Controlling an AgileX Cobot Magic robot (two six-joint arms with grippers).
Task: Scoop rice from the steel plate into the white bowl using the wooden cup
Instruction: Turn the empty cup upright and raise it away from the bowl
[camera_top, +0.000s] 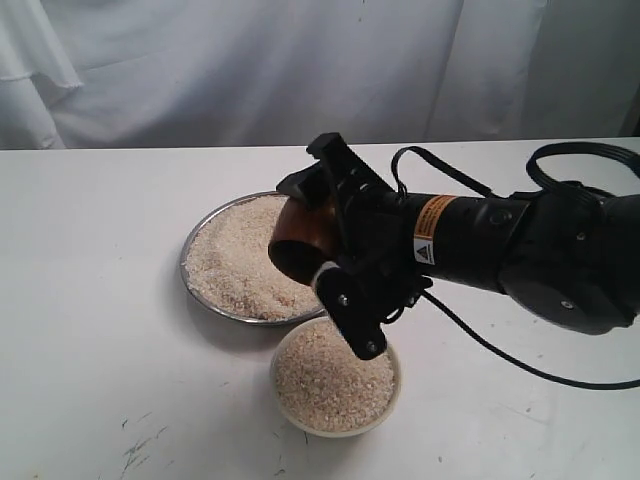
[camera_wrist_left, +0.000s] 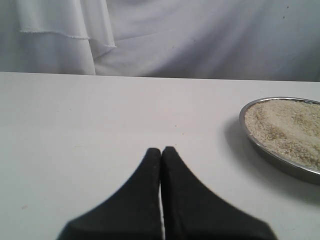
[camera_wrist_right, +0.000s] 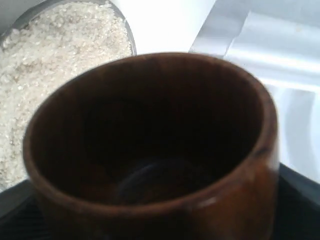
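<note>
My right gripper (camera_top: 332, 248) is shut on the wooden cup (camera_top: 298, 240), one finger on each side. The cup lies tipped on its side in the air over the near right rim of the steel plate (camera_top: 184, 262), just behind the white bowl (camera_top: 394, 388). In the right wrist view the wooden cup (camera_wrist_right: 247, 165) has a dark inside with no grains showing. Rice (camera_top: 238, 262) covers the plate, and more rice (camera_top: 330, 382) fills the bowl to near its rim. My left gripper (camera_wrist_left: 161, 150) is shut on nothing above bare table, left of the plate (camera_wrist_left: 280, 163).
A black cable (camera_top: 500, 362) from the right arm trails over the table to the right of the bowl. White cloth (camera_top: 200, 70) hangs along the table's far edge. Small dark marks (camera_top: 135, 450) dot the near left of the tabletop.
</note>
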